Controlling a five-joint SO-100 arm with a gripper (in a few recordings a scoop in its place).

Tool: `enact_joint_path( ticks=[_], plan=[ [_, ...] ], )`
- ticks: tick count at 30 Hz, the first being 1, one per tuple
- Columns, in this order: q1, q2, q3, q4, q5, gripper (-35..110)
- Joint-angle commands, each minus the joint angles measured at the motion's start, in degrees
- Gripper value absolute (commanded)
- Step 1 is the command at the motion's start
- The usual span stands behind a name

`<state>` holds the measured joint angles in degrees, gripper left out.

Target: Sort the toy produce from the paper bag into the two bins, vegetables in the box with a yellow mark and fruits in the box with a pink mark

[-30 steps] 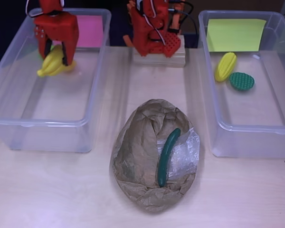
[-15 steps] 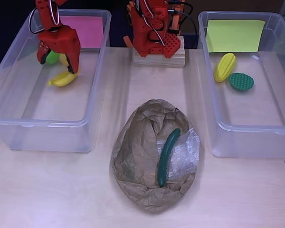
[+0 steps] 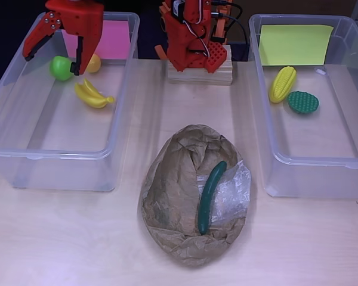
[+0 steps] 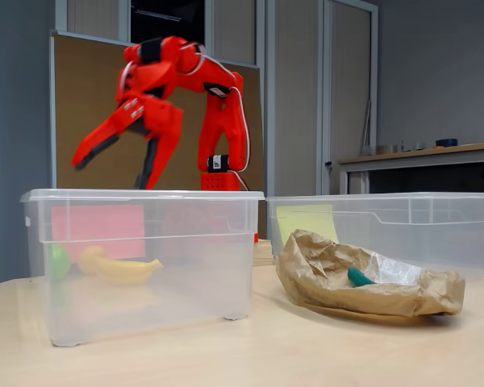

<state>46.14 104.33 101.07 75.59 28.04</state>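
Where curved banana (image 3: 93, 95) lies, gripper (image 3: 52, 52) (splayed) above.

Banana (image 3: 93, 95) is no longer held: it now lies free on the floor of the pink-marked bin (image 3: 24, 156), upper left of overhead frame. End effector (image 3: 53, 56), clamped on it a second ago, is now spread wide and raised above the bin rim toward the frame's top edge (image 4: 113, 165).

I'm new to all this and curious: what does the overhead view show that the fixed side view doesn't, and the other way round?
Overhead alone: the corn and the green oval vegetable in the yellow-marked bin, plus the cucumber's full length.

Side view alone: the gripper hangs open above the pink-marked bin's rim, not inside.

Both: the banana, the green ball and the paper bag.
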Motion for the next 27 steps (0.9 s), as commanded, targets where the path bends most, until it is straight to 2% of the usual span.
enact_joint_path(
  ticks=[1, 8, 13, 21, 27],
  plan=[
    [-9.7, 7.5, -2.6, 1.2, -0.7, 40],
    [-27.8, 10.5, -0.2, -2.5, 6.1, 39],
    [-42.0, 6.2, 1.5, -8.2, 13.4, 37],
    [-54.6, -11.5, 1.8, -18.9, 42.2, 35],
    [-58.8, -21.6, -0.8, -18.9, 61.0, 34]
  ],
)
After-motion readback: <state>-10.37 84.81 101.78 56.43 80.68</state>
